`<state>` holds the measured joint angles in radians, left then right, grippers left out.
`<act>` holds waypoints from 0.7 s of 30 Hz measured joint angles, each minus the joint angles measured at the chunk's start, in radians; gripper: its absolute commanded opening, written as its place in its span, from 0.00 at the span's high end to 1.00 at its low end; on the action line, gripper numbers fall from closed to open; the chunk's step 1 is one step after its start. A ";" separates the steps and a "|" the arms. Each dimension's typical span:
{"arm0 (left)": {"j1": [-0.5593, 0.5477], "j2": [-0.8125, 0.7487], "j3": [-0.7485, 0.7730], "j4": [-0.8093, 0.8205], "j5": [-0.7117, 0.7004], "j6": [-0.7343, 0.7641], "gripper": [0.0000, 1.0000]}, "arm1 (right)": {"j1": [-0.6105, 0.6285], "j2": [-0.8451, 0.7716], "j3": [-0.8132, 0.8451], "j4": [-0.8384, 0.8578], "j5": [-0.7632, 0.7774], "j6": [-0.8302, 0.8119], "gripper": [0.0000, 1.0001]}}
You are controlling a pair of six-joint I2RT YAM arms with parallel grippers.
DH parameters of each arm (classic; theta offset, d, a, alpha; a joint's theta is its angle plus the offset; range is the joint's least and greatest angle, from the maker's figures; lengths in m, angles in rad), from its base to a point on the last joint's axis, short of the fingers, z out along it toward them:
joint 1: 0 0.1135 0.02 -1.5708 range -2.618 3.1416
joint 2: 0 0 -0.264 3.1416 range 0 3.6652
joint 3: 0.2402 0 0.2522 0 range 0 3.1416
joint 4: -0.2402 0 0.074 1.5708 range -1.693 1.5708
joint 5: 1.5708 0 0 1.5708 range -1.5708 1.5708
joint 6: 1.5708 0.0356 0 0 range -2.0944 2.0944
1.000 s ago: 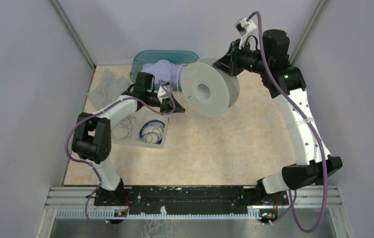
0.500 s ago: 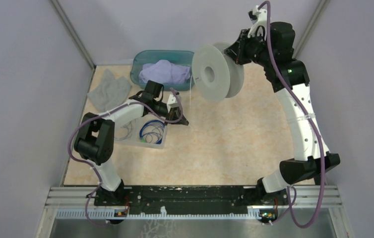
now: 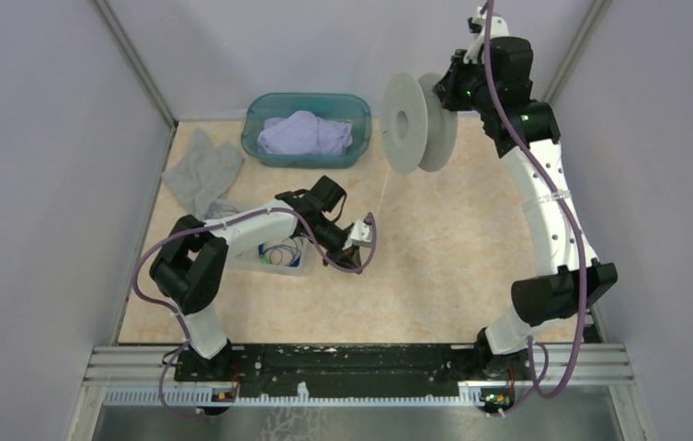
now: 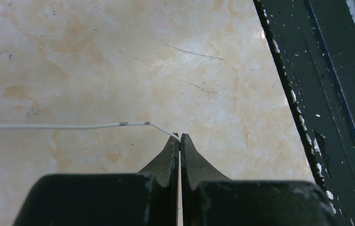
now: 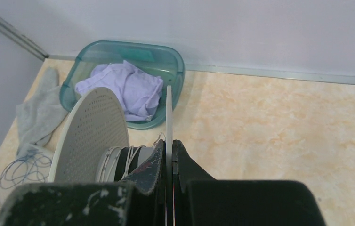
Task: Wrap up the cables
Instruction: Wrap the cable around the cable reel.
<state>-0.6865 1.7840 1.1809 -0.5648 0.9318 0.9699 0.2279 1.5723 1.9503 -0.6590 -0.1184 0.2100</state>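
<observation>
Left wrist view: the left gripper (image 4: pixel 180 139) is clenched on the whitish cable (image 4: pixel 62 126) near its free end, the wire running leftward above the table (image 4: pixel 119 56). The right gripper (image 5: pixel 168 143) clamps a flange of the spool (image 5: pixel 93 127); blue cables (image 5: pixel 22 169) lie looped near the grey cloth (image 5: pixel 36 113).

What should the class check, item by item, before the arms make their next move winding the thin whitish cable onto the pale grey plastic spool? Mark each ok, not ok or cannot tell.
1. Left gripper shut on the thin whitish cable, close to its end: ok.
2. Right gripper clamped on one flange of the pale grey plastic spool: ok.
3. Cable turns sitting on the spool's hub, as the right wrist view shows: ok.
4. Cable taut between spool and left gripper: cannot tell.
5. Blue cable loops lying apart from that run: ok.
</observation>
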 measured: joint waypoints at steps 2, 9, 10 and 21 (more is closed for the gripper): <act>-0.042 0.000 0.016 -0.032 -0.042 0.007 1.00 | -0.002 0.007 -0.013 0.010 0.027 -0.005 1.00; -0.175 -0.036 0.128 -0.134 -0.171 0.019 1.00 | -0.002 0.008 -0.159 0.091 0.140 -0.055 1.00; -0.190 -0.040 0.153 -0.145 -0.183 0.018 1.00 | -0.002 0.008 -0.180 0.103 0.152 -0.061 1.00; -0.253 -0.036 0.538 -0.199 -0.261 -0.113 1.00 | 0.034 -0.026 -0.444 0.242 0.265 -0.143 1.00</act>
<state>-0.9390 1.7477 1.7191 -0.7635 0.6708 0.8566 0.2619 1.5463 1.5059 -0.4171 0.1463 0.0669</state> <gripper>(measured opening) 0.007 0.022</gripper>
